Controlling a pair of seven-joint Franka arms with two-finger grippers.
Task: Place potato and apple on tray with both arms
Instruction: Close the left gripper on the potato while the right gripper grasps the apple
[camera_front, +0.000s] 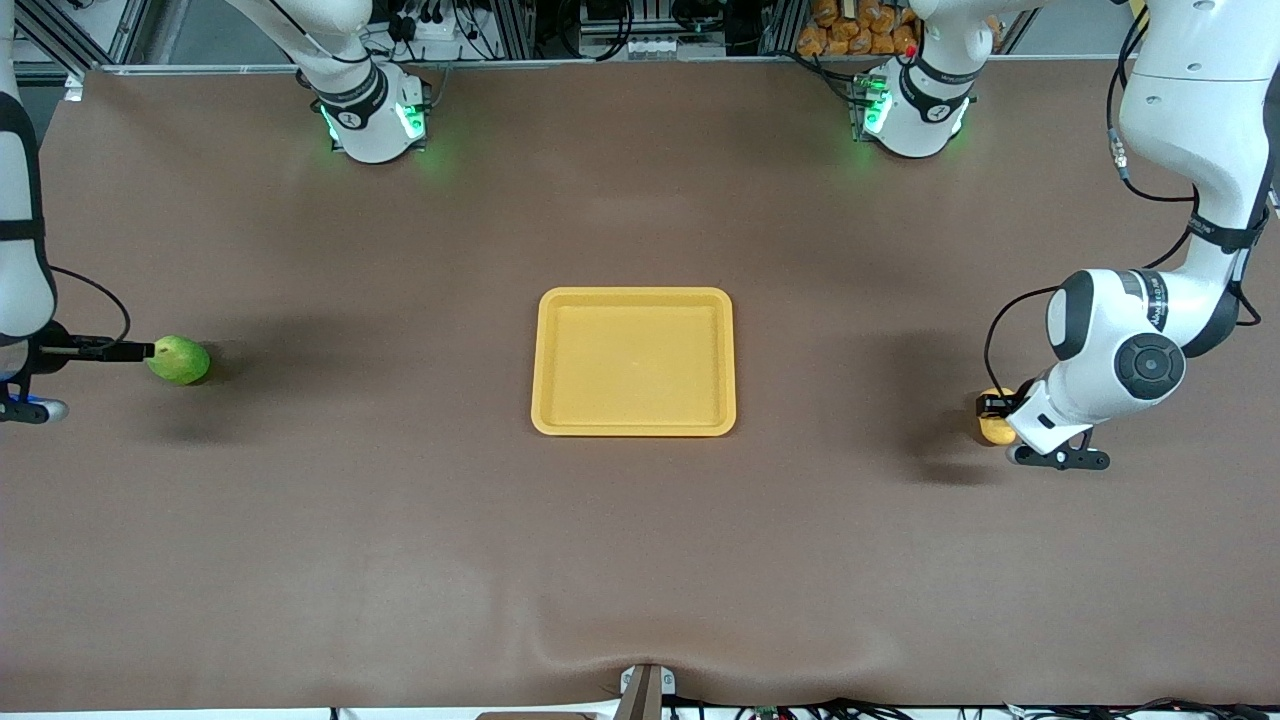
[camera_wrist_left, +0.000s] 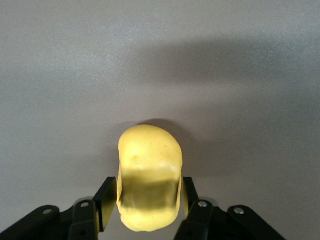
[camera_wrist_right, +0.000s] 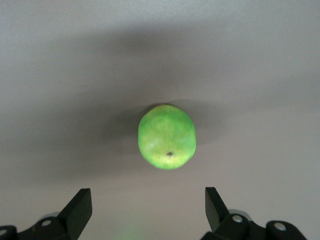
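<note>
At the tabletop's left-arm edge: potato (camera_wrist_left: 149, 177), long axis pointing away from the wrist, pinched between the left gripper (camera_wrist_left: 145, 202) fingers. At the right-arm edge: apple (camera_wrist_right: 166, 136) on the table, ahead of the right gripper (camera_wrist_right: 148, 210), fingers spread, apart from it. Tabletop centre: tray (camera_front: 634, 428), bare.

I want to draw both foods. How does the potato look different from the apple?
The potato is yellow, lumpy and oblong; the apple is green, smooth and round, with a dark dimple. The potato sits between the left claw's fingers, which press its sides; the apple lies free ahead of the right claw, whose fingers stand wide apart. The potato is at the left arm's end of the table, the apple at the right arm's end. Both are off the tray.
</note>
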